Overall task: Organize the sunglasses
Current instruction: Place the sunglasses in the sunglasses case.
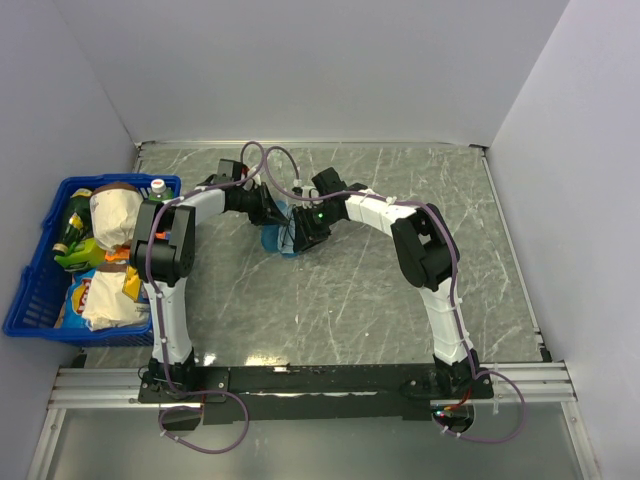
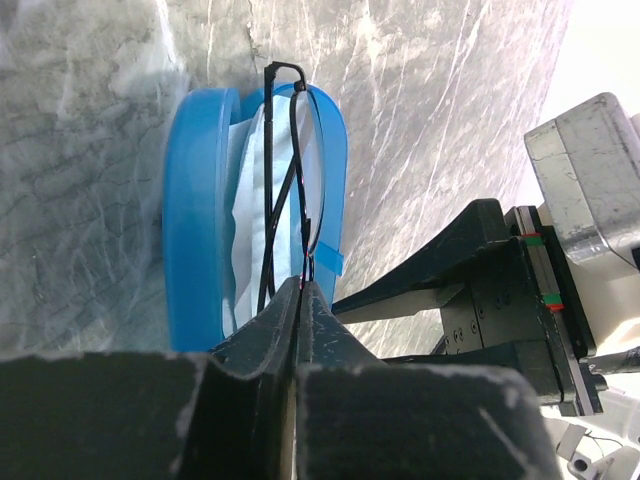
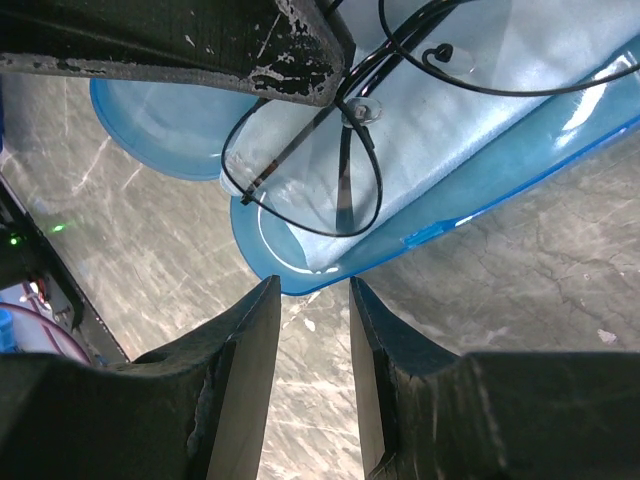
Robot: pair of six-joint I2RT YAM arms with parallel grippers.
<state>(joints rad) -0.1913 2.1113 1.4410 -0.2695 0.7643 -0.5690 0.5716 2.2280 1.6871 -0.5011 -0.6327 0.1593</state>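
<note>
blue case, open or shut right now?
Open. The blue case lies with its two halves spread apart; the cloth and the sunglasses show uncovered over one half.

Sunglasses [image 3: 303, 180] cut off by right wrist view's top edge; blue case [image 1: 272, 241] mostly hidden under arms overhead.

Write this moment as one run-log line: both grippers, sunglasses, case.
left gripper: shut on sunglasses | sunglasses: over cloth in open blue case | right gripper: open, empty, near case rim
</note>
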